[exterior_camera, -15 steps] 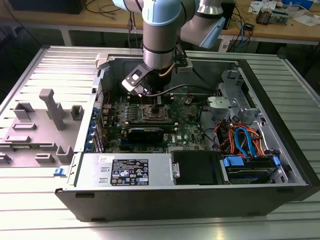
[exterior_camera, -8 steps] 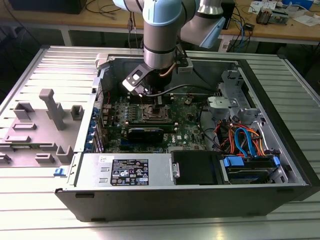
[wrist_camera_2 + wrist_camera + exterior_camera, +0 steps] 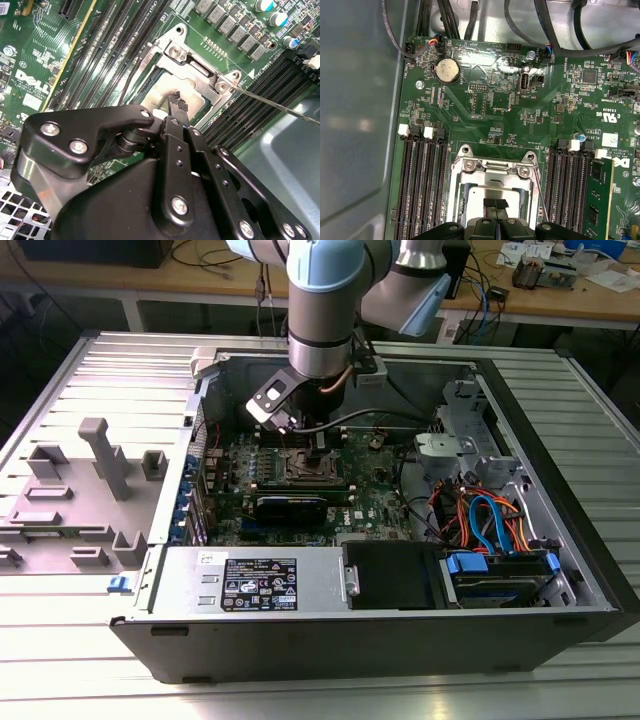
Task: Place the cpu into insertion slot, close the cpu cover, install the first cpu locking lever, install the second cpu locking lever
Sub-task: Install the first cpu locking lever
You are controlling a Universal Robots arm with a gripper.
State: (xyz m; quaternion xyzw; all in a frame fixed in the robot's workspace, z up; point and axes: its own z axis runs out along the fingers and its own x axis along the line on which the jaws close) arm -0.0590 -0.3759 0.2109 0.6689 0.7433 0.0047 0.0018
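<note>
The cpu (image 3: pixel 480 195) lies in the slot (image 3: pixel 308 468), and the cover (image 3: pixel 492 173) seems down over it. The gripper (image 3: pixel 496 204), fingers pressed together and empty, hovers just above. One lever (image 3: pixel 270 103) looks not yet latched.

Open computer case (image 3: pixel 330 640) sat on slatted metal table (image 3: pixel 60 680). Arm (image 3: pixel 320 310) pointed down into case. Gripper (image 3: pixel 318 443) hung close over insertion slot (image 3: pixel 303 465) on green circuit board (image 3: pixel 370 495). Blue and orange cables (image 3: pixel 485 520) lay at exterior view's right, grey plastic fixture (image 3: pixel 100 470) at exterior view's left.
</note>
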